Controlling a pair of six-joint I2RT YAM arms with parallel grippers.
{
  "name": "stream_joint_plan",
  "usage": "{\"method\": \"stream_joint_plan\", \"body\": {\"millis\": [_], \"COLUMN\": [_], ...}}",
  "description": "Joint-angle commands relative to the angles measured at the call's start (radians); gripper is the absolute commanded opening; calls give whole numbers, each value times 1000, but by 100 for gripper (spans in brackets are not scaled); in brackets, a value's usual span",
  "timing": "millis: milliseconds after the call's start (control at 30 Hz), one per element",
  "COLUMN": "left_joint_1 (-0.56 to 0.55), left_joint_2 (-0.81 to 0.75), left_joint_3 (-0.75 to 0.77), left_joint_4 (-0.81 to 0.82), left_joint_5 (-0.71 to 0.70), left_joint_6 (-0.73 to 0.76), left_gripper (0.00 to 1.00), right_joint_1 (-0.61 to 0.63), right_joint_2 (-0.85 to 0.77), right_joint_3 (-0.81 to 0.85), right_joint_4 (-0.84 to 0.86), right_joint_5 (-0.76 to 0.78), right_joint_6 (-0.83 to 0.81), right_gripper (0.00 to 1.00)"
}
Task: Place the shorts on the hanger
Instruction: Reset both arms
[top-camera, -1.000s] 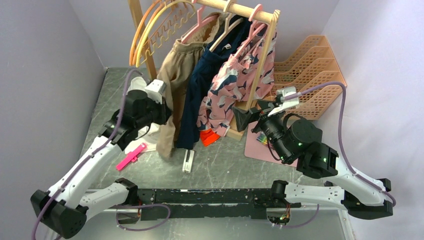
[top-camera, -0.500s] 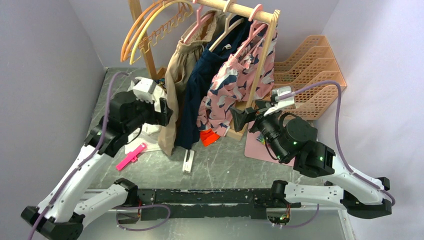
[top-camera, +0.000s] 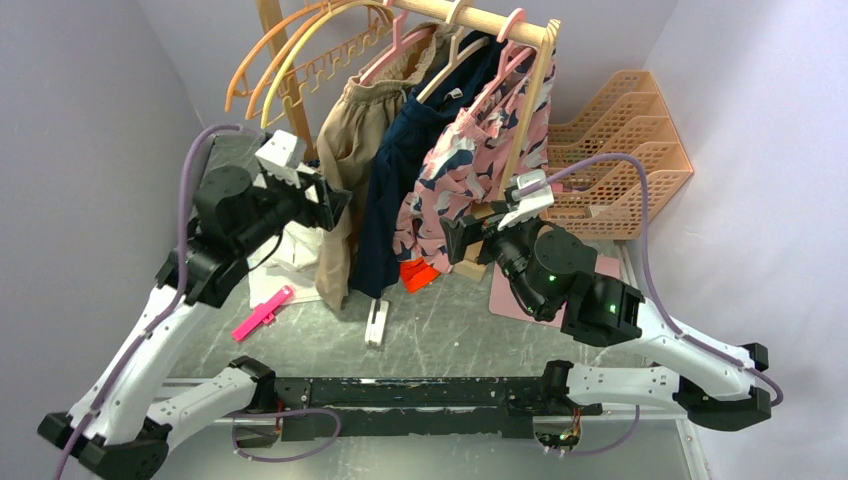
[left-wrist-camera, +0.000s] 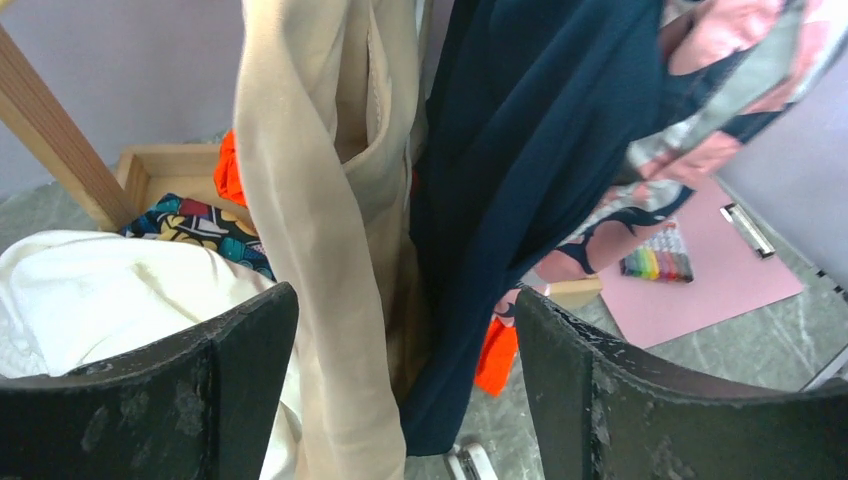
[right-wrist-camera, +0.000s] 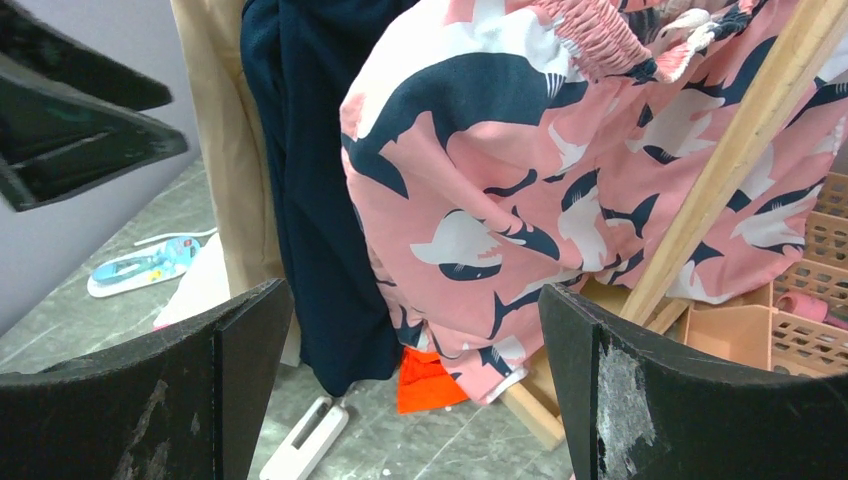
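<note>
Well, starting at the left, the grey wall sits close beside my left arm, and the orange hanger (top-camera: 243, 70) and yellow hanger (top-camera: 280, 75) hang bare at the left end of the wooden rail (top-camera: 480, 17), swung out toward that wall. Below them a white cloth (top-camera: 290, 265) lies on the table (top-camera: 450, 330) with a pink clip (top-camera: 262, 313) just in front of it. My left gripper (top-camera: 335, 205) is raised beside the shorts (top-camera: 345, 190) with its fingers spread wide. On the left wrist view one tan leg drops straight through the gap, nearer the left finger, and nothing is pinched; whether the cloth brushes that finger I cannot tell. The shorts hang on the hanger (top-camera: 392, 50), whose hook is over the rail. The gathered waistband bunches up at the top and the legs fall long and narrow, twisted into soft folds, with the hems just above the table. Hard against their right edge hangs a navy garment (top-camera: 400, 180), and against that a pink, navy and white patterned garment (top-camera: 470, 160), so I see no gap between the three. Under them an orange scrap (top-camera: 418, 272) and a small white object (top-camera: 376, 322) lie on the table. My right gripper (top-camera: 455, 240) is parted wide and grips nothing, its tips near the patterned hem and the slanting wooden post (top-camera: 525, 130). Further right a pink clipboard (top-camera: 515, 290) lies flat and a peach file rack (top-camera: 620, 140) fills the corner; open tabletop shows mainly along the near edge
</note>
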Motion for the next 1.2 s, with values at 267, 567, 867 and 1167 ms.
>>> {"method": "stream_joint_plan", "body": {"millis": [267, 567, 867, 1167], "left_joint_1": [6, 6, 6, 6], "left_joint_2": [116, -194, -264, -282], "left_joint_3": [146, -109, -266, -369], "left_joint_4": [-13, -157, -275, -207], "left_joint_5": [-89, -514, -565, -550], "left_joint_6": [24, -201, -430, -325], "left_gripper": [74, 99, 99, 99], "right_joint_1": [0, 2, 0, -14], "right_joint_2": [-7, 18, 62, 38], "right_joint_3": [4, -65, -145, -178], "right_joint_4": [-10, -133, -125, -92], "right_joint_5": [6, 274, 441, 446], "right_joint_6": [33, 204, 308, 265], "right_gripper": [99, 100, 100, 100]}}
